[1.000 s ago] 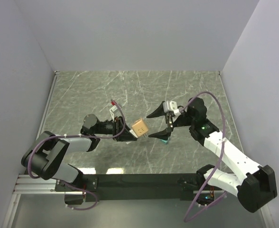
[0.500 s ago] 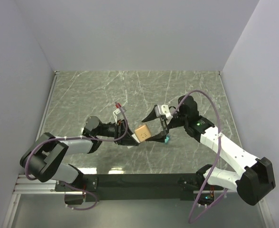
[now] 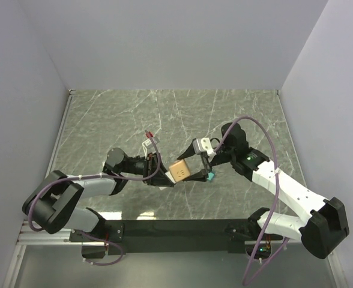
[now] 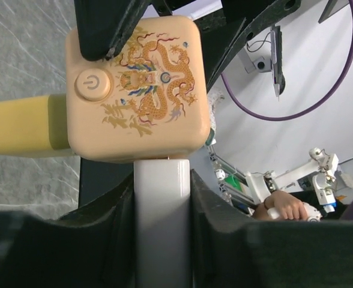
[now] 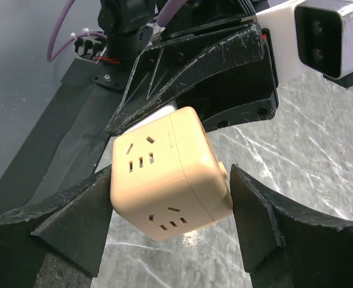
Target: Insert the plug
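Observation:
A beige cube socket [image 3: 179, 170] with a dragon print and a power button [image 4: 137, 90] is held above the marble table. A white plug [image 4: 162, 222] is joined to its underside in the left wrist view. My left gripper [image 3: 163, 174] [image 4: 162, 192] is shut on that white plug. A yellow stub [image 4: 20, 126] sticks out of one side of the cube. My right gripper [image 3: 196, 162] [image 5: 171, 180] is closed, with one finger against each side of the cube [image 5: 167, 174]; its slotted faces show in the right wrist view.
The grey marble table [image 3: 164, 114] lies under both arms. A small teal piece [image 3: 211, 176] sits by the right gripper's lower finger. Purple cables loop off both arms. A black bar [image 3: 176, 229] runs along the near edge.
My right gripper has moved left and now straddles the cube. My left gripper with the cube and plug has shifted slightly down and right.

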`<state>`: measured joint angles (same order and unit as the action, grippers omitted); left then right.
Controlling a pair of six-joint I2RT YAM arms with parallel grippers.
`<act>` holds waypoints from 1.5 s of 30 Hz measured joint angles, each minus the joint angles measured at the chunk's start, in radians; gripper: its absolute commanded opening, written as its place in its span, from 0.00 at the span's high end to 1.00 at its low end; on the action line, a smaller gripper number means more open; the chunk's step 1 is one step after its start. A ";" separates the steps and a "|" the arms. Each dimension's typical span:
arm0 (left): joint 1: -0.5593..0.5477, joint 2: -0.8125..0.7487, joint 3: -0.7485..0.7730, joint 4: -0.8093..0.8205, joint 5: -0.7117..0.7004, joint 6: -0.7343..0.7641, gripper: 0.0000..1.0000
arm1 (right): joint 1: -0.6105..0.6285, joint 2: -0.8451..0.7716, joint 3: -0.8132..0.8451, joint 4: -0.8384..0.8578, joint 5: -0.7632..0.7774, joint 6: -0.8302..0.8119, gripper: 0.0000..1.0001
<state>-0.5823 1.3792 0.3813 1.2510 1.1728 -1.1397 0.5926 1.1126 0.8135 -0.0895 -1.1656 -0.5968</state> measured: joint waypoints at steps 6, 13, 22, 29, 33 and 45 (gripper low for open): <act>-0.001 -0.102 0.000 -0.147 -0.042 0.136 0.05 | 0.005 0.023 -0.002 0.032 0.033 0.064 0.93; 0.071 -0.233 0.013 -0.452 -0.207 0.312 0.01 | 0.006 0.082 -0.011 0.135 0.116 0.196 0.97; 0.161 -0.373 0.029 -0.810 -0.574 0.482 0.00 | 0.013 0.211 -0.023 0.216 0.208 0.329 0.98; 0.196 -0.496 0.024 -0.933 -0.816 0.524 0.01 | 0.022 0.332 -0.019 0.232 0.275 0.351 0.99; 0.202 -0.529 0.005 -0.944 -0.877 0.530 0.01 | 0.047 0.401 0.005 0.211 0.332 0.346 0.99; 0.204 -0.533 -0.013 -0.957 -0.911 0.546 0.01 | 0.145 0.467 0.090 0.130 0.510 0.296 0.99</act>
<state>-0.3782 0.8467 0.3679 0.2939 0.2619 -0.5941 0.7380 1.5791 0.9035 0.0406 -0.6559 -0.3004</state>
